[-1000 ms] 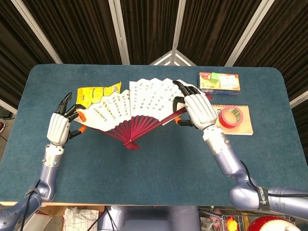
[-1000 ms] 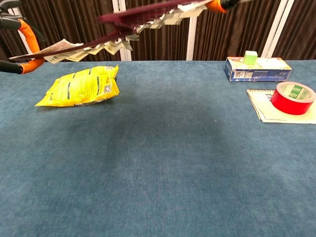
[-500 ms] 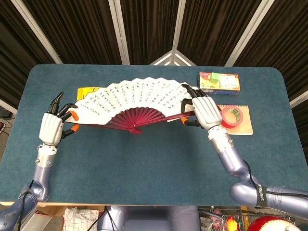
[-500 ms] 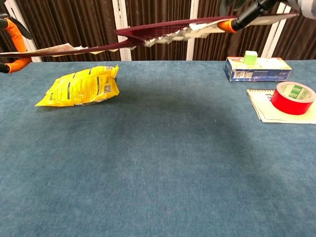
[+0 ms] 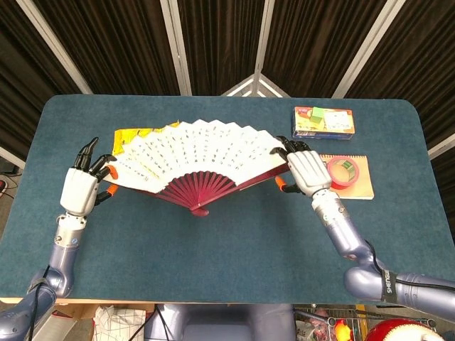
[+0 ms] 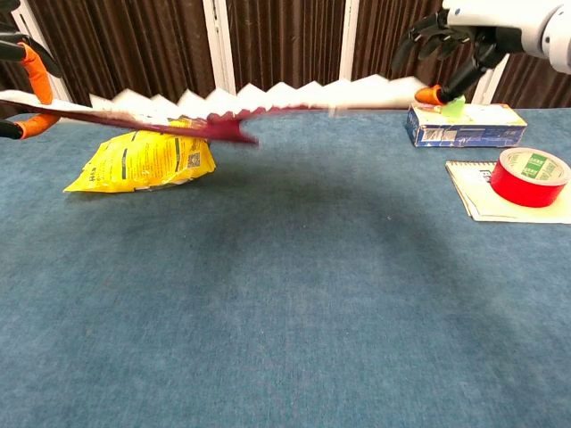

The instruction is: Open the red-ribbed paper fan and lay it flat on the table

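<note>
The paper fan (image 5: 202, 149) is spread wide, white leaf with writing above dark red ribs that meet at a pivot (image 5: 199, 209). It hangs above the blue table (image 5: 234, 241), tilted down toward its pivot, and shows almost edge-on in the chest view as a zigzag paper fan (image 6: 268, 96). My left hand (image 5: 82, 188) pinches the fan's left end rib; in the chest view only the left hand's orange-tipped fingers (image 6: 36, 73) show at the frame's edge. My right hand (image 5: 306, 170) holds the fan's right end, the right hand (image 6: 459, 40) high near the box.
A yellow snack bag (image 5: 130, 135) lies under the fan's left half, the same bag (image 6: 143, 156) flat on the table. A blue box (image 5: 323, 121) sits at the back right. A red tape roll (image 5: 341, 172) rests on a notepad (image 5: 361, 190) beside my right hand.
The fan is still wide open and has come down closer to the table. My right hand moved right and down with its end; the left hand barely shifted.
</note>
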`<state>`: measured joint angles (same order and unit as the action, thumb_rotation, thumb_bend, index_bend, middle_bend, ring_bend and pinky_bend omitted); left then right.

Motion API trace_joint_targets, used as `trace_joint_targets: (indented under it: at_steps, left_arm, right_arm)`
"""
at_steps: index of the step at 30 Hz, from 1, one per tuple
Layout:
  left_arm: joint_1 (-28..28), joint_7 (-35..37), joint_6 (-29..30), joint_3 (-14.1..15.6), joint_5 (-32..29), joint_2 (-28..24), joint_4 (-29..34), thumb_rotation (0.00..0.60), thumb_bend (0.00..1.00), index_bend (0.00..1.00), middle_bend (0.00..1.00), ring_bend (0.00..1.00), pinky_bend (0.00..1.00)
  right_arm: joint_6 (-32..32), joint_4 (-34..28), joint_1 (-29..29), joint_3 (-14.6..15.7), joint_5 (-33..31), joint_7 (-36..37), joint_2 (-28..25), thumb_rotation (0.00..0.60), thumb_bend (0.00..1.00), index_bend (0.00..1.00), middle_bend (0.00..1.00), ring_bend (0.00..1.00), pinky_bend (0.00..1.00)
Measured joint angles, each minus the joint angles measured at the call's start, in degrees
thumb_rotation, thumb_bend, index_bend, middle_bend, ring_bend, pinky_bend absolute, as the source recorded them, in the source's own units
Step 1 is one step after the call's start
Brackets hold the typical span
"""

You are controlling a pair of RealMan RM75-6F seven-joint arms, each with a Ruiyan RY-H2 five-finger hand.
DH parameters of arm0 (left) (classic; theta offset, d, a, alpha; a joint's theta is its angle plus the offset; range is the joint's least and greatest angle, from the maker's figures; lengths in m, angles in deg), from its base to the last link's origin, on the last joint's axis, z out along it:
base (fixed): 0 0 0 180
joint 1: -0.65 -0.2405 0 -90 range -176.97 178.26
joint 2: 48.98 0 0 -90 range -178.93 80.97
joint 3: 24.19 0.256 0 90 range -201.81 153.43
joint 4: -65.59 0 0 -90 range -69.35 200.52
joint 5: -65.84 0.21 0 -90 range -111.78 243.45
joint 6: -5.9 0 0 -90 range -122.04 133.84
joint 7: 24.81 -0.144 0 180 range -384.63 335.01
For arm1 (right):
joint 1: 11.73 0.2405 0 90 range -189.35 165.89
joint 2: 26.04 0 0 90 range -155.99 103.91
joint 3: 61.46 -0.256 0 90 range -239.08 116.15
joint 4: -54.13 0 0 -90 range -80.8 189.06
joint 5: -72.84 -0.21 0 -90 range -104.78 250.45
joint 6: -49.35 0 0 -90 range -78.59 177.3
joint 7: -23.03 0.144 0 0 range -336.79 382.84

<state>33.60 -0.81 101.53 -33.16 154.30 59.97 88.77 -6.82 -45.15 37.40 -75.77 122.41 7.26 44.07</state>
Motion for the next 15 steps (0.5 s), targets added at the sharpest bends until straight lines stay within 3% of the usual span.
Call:
trace_joint_targets:
  at_steps: [11, 13, 15]
  left_arm:
    - [0.4, -6.1, 0.0, 1.8, 0.8, 1.3, -2.2, 0.600, 0.50, 0.68, 0.36, 0.00, 0.15]
    - [0.2, -5.5, -0.6, 1.9, 0.7, 1.3, -2.0, 0.600, 0.50, 0.62, 0.31, 0.00, 0.13]
    - [-0.2, -5.3, -2.1, 2.1, 0.3, 1.1, -1.6, 0.600, 0.45, 0.44, 0.15, 0.00, 0.05]
  right_arm:
    - [-0.9, -1.3, 2.6, 3.0, -9.5, -14.6, -3.0, 0.600, 0.24, 0.09, 0.06, 0.09, 0.10]
    - [-2.2, -1.6, 2.7, 3.2, -10.8, -15.8, -3.5, 0.600, 0.24, 0.09, 0.06, 0.09, 0.10]
    - [-2.9, -1.5, 2.4, 3.2, -11.0, -15.4, -3.6, 0.600, 0.24, 0.09, 0.06, 0.09, 0.10]
